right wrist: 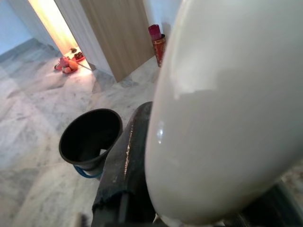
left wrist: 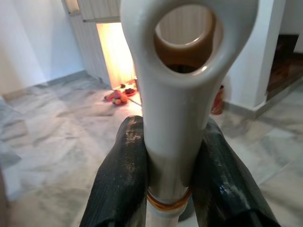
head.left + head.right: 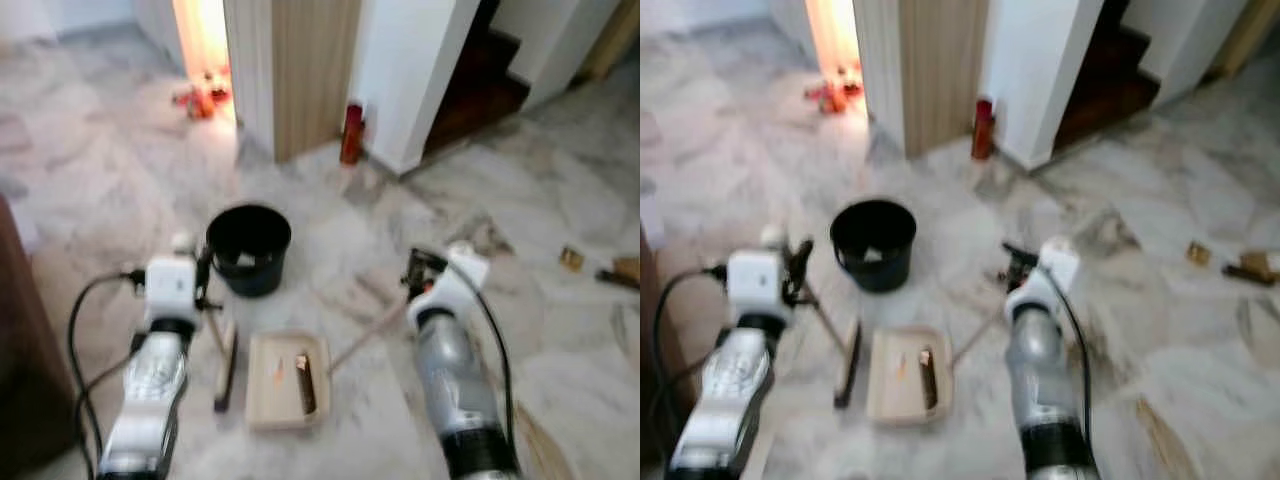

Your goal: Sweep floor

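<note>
Left gripper (image 2: 173, 189) clamps white plastic broom handle (image 2: 175, 118); right gripper (image 3: 425, 268) clamps cream dustpan handle (image 1: 227, 109). Beige dustpan (image 3: 287, 380) on marble floor (image 3: 100, 180), black bucket (image 3: 248, 248) just beyond.

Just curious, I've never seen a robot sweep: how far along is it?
Some debris already lies in the dustpan. The left gripper grips the brush handle, the right gripper the dustpan's handle. Bits on the floor to the right are unswept, and a whitish piece lies in the black bucket.
</note>
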`<state>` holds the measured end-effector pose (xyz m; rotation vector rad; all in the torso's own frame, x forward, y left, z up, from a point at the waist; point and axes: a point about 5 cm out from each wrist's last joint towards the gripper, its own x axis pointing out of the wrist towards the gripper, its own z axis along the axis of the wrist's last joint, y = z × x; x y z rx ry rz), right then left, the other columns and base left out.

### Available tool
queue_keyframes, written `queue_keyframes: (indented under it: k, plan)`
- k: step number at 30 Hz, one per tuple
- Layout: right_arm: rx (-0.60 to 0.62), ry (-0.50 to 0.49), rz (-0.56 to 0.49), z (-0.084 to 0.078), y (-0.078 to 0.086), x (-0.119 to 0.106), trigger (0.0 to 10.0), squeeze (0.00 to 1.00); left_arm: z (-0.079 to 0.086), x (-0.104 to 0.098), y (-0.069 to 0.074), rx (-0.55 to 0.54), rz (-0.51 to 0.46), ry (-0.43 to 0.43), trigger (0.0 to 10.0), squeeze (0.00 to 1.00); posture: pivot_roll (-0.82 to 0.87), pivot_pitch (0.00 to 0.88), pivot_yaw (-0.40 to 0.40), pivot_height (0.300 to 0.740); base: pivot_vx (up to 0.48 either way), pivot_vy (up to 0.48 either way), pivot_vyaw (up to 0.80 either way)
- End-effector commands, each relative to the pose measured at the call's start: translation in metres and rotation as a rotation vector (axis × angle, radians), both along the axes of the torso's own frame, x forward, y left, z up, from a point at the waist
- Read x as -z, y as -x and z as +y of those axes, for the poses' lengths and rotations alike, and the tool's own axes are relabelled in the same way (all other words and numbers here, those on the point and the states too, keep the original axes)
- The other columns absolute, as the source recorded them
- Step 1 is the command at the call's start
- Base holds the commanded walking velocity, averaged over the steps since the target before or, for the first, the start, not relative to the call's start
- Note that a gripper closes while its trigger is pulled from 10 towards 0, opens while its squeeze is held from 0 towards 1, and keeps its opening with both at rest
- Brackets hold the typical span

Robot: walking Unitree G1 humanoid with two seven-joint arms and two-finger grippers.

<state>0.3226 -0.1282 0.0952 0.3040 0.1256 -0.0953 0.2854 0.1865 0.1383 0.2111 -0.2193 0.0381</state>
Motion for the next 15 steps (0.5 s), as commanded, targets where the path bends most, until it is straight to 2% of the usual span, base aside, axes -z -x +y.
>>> queue_keyframes:
  k: [1, 15]
  plan:
    - [0.004, -0.039, -0.035, -0.0013, -0.0017, -0.0068, 10.0, 0.00, -0.0034, -0.0084, -0.0003, 0.013, -0.044, -0.012, 10.0, 0.00, 0.03, 0.097, -0.042, 0.740, 0.000, 0.000, 0.00]
    - [0.006, -0.036, -0.029, -0.0024, -0.0011, -0.0049, 10.0, 0.00, -0.0041, -0.0075, -0.0005, 0.012, -0.031, -0.010, 10.0, 0.00, 0.03, 0.099, -0.041, 0.740, 0.000, 0.000, 0.00]
